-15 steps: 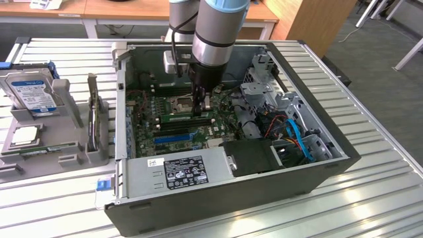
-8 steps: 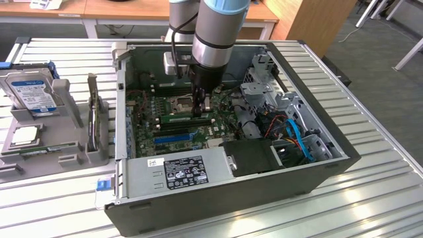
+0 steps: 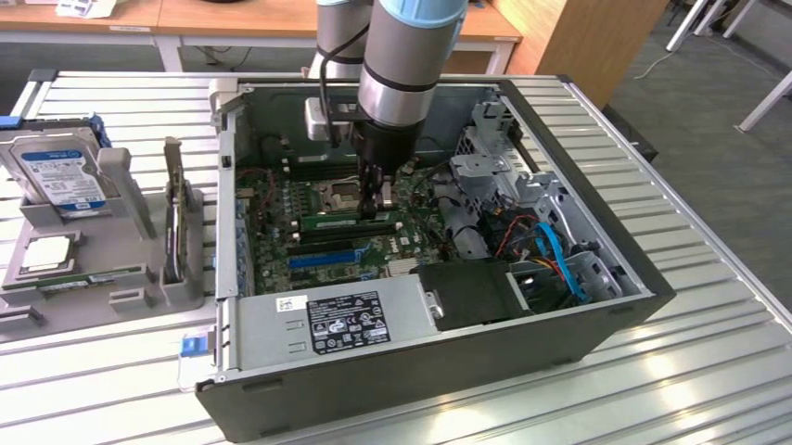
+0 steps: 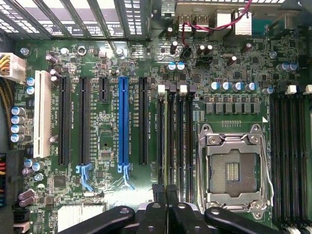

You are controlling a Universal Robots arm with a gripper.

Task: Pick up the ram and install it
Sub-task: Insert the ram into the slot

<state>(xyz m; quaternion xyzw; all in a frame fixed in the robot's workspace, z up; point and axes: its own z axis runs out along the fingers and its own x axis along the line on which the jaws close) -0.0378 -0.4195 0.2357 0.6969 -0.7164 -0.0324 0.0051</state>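
Note:
The ram [image 3: 347, 221] is a green stick standing on edge in a memory slot of the motherboard, beside the empty processor socket [image 3: 340, 193]. In the wrist view the ram [image 4: 169, 141] shows as a thin strip in a slot, next to the processor socket [image 4: 233, 168]. My gripper [image 3: 376, 206] reaches straight down into the open computer case, and its tip rests at the ram's top edge towards one end. In the wrist view the gripper [image 4: 165, 192] is shut, its two black fingers pressed together over that end of the slot. I cannot tell whether the fingers pinch the ram's edge.
The case wall [image 3: 594, 306] surrounds the motherboard, with the power supply [image 3: 334, 320] along the near side and a drive cage with cables [image 3: 532, 232] at the exterior view's right. A grey holder at the exterior view's left carries a blue-labelled hard drive [image 3: 59, 171].

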